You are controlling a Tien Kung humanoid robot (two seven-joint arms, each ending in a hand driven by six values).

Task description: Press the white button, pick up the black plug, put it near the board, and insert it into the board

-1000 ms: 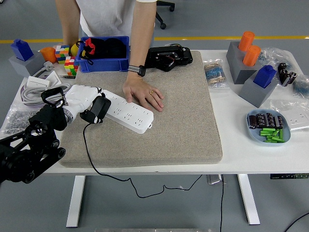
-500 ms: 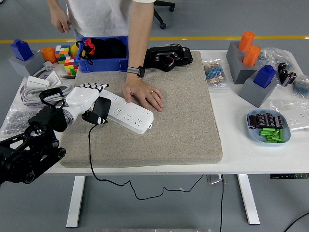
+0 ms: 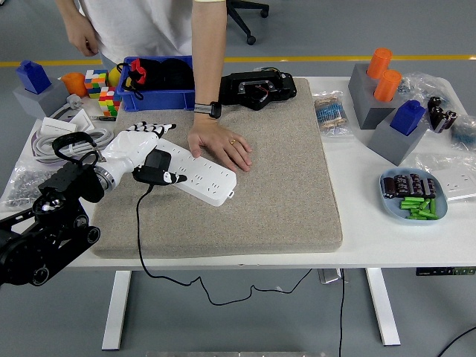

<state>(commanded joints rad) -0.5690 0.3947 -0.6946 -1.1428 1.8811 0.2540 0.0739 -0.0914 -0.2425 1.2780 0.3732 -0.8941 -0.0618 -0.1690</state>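
Note:
A white power strip [image 3: 199, 172] lies on the grey felt mat [image 3: 268, 178], slanting down to the right. My left hand [image 3: 146, 152], white with black fingertips, is wide open by the black plug [image 3: 156, 165], which rests on the strip's left end. The plug's black cord [image 3: 140, 230] hangs off the table's front edge. A person's hand [image 3: 220, 143] rests flat on the mat, touching the strip's far side. My right hand is out of view.
A blue bin [image 3: 158, 82] and a black device [image 3: 260, 86] stand at the mat's far edge. Colour cubes [image 3: 100, 89] and white adapters [image 3: 59, 134] lie at the left. Grey blocks with orange and blue tops [image 3: 387, 104] and a blue dish of parts [image 3: 413, 195] sit at the right.
My left hand has carried the black plug up and to the right, from beside the strip's left end onto its top. The person's hand has stayed on the mat.

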